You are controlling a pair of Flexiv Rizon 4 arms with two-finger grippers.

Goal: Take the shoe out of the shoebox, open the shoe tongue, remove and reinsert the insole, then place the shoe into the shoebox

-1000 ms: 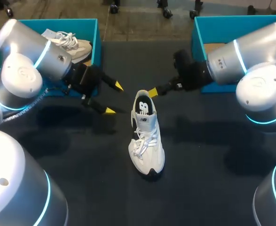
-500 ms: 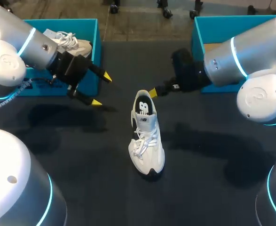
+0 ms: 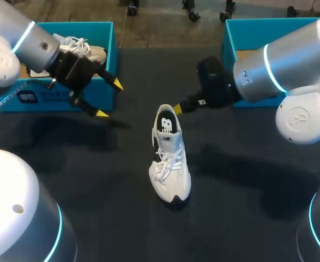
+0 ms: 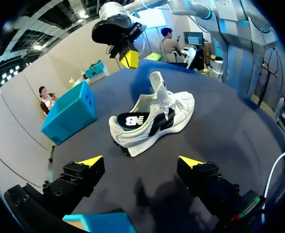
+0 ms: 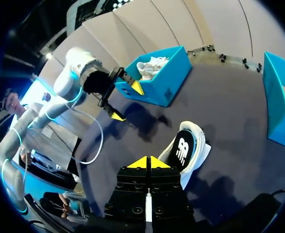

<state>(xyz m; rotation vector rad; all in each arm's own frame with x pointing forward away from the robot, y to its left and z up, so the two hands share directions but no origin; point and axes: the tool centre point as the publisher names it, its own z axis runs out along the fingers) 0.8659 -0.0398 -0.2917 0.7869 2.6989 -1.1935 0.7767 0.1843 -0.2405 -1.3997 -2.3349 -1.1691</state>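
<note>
Dark table [image 3: 247,180]. The shoe [image 3: 169,158] stands on its sole mid-table, heel far, toe near, outside both boxes. Your left gripper [image 3: 109,99] hangs wide open and empty by the far-left box [image 3: 112,65], which holds a second shoe [image 3: 86,50]. Your right gripper [image 3: 177,109] has its tips pressed together on nothing, just beside the heel. The right box [image 3: 228,38] sits far right.

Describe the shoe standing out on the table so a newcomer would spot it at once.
On the black table, a left box and a right box, both teal, sit at the far corners. Nearer, mid-table, stands a white laced sneaker with a dark insole. Unlike the other white shoe, which lies inside the left box, it is out on the tabletop.
</note>
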